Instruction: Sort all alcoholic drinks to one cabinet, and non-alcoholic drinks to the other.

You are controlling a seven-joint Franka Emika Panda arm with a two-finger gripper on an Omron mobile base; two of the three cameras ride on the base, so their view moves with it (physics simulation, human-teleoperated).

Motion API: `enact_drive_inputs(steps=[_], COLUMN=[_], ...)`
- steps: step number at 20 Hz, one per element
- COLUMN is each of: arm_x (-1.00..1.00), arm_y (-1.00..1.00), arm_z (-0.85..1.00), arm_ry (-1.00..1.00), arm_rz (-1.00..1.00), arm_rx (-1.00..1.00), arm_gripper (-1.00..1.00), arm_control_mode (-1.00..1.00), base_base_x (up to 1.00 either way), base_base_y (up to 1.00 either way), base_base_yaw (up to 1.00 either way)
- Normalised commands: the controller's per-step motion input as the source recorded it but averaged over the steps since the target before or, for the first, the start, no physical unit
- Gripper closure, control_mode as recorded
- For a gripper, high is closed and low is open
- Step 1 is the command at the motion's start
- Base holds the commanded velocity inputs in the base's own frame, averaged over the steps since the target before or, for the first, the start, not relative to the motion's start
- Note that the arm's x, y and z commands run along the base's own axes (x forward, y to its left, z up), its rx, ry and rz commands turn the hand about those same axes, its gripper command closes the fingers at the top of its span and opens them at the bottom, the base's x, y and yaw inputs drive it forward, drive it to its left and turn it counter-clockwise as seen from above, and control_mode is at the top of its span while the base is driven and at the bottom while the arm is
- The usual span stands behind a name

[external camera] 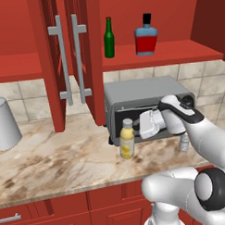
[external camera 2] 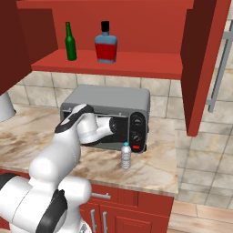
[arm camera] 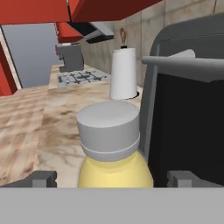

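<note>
The pale-yellow juice bottle (external camera: pixel 127 140) with a grey-white cap (arm camera: pixel 109 127) stands on the marble counter in front of the toaster oven's left end. My gripper (external camera: pixel 136 130) reaches in level from the right and is open. Its fingertips (arm camera: pixel 41 178) are still just short of the bottle's shoulder without touching it. The small clear water bottle (external camera 2: pixel 126 155) stands at the oven's right front corner, partly behind my arm in the left base view. The slim green bottle (external camera: pixel 109 38) and the squat red-and-blue bottle (external camera: pixel 145 35) stand upright on the open wall cabinet's red shelf (external camera: pixel 167 54).
The grey toaster oven (external camera: pixel 141 92) sits right behind the juice bottle. Open red cabinet doors with two bar handles (external camera: pixel 70 60) hang to the left, and another open door (external camera 2: pixel 200 68) to the right. A white paper-towel roll (arm camera: pixel 123 74) stands farther along the counter.
</note>
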Motion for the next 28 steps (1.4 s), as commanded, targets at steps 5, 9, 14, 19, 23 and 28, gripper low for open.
enact_drive_inputs(steps=[5, 9, 14, 19, 23, 28], arm_x=[0.01, 0.01, 0.07, 0.12, 0.11, 0.14], arm_y=[0.11, 0.16, 0.11, 0.05, 0.11, 0.09], arm_z=[0.00, 0.00, 0.00, 0.00, 0.00, 0.00], arm_ry=[0.00, 0.00, 0.00, 0.00, 0.00, 0.00], arm_rz=[0.00, 0.00, 0.00, 0.00, 0.00, 0.00], arm_rx=[0.00, 0.00, 0.00, 0.00, 0.00, 0.00], arm_gripper=[-1.00, -1.00, -1.00, -1.00, -1.00, -1.00], arm_control_mode=[-1.00, -1.00, -1.00, -1.00, -1.00, -1.00], base_base_x=[0.00, 0.00, 0.00, 0.00, 0.00, 0.00], base_base_y=[0.00, 0.00, 0.00, 0.00, 0.00, 0.00], base_base_yaw=[0.00, 0.00, 0.00, 0.00, 0.00, 0.00])
